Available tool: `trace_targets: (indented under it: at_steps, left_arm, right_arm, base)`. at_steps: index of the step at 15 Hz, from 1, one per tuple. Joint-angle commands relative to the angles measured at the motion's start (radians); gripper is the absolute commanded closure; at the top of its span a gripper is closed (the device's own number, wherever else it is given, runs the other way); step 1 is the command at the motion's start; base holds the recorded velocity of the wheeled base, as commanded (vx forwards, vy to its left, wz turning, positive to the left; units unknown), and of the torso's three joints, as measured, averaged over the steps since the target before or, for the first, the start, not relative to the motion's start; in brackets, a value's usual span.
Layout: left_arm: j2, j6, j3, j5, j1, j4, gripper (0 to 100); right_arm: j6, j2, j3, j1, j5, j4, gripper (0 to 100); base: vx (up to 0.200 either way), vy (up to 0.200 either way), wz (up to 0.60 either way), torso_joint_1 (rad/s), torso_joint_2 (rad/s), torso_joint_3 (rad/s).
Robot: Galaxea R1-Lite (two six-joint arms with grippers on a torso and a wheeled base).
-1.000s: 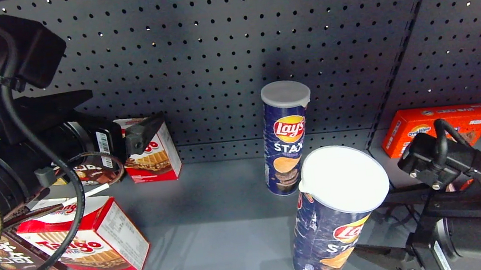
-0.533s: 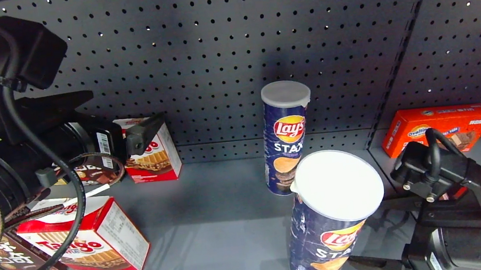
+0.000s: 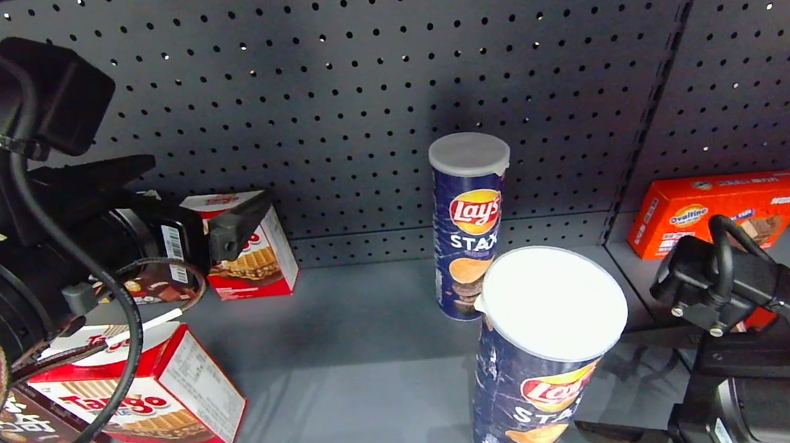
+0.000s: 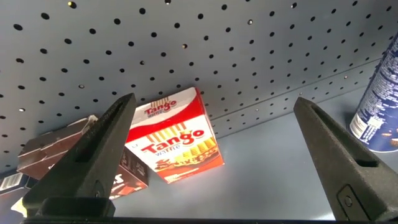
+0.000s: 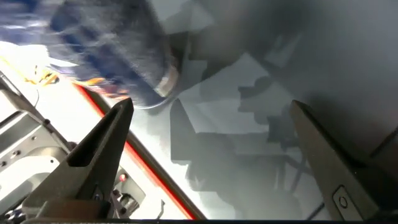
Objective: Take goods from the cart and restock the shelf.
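Note:
Two dark blue chips cans with white lids stand on the grey shelf point(image 3: 355, 402). One can point(image 3: 473, 228) is at the back by the pegboard; the other can point(image 3: 531, 398) is near the front edge. My right gripper point(image 3: 608, 379) sits just right of the front can, open, with nothing between its fingers. In the right wrist view the can point(image 5: 118, 50) lies beyond one fingertip of that gripper point(image 5: 210, 107). My left gripper point(image 3: 210, 176) hovers open at the shelf's left, facing a red and white wafer box point(image 4: 177, 140).
A second wafer box point(image 3: 164, 400) lies at the front left beside brown boxes point(image 3: 145, 288). An orange box point(image 3: 716, 206) sits in the bay to the right, past a divider. The shelf's red front strip point(image 5: 137, 149) runs under the right gripper. Bare shelf lies between wafer boxes and cans.
The front can has shifted a little to the left. My right arm has drawn slightly back toward the shelf's front. The left arm has barely moved.

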Motion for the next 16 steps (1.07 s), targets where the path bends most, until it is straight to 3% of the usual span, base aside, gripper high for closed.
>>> trace_targets:
  at_steps: [1,6,16]
  left_arm:
    - [0.0,0.001,0.002,0.0,0.0,-0.002,0]
    - [0.0,0.001,0.0,-0.007,0.028,-0.004,0]
    - [-0.002,0.001,0.002,-0.009,0.028,-0.004,0]
  right_arm:
    - [0.0,-0.004,-0.005,-0.01,0.0,0.0,0]
    - [-0.001,0.028,-0.015,0.006,0.0,-0.002,0]
    - [-0.001,0.028,-0.011,0.016,-0.006,-0.002,0]
  base:
    - [0.0,0.0,0.0,0.0,0.0,0.0]
    - [0.0,0.0,0.0,0.0,0.0,0.0]
    - [0.0,0.0,0.0,0.0,0.0,0.0]
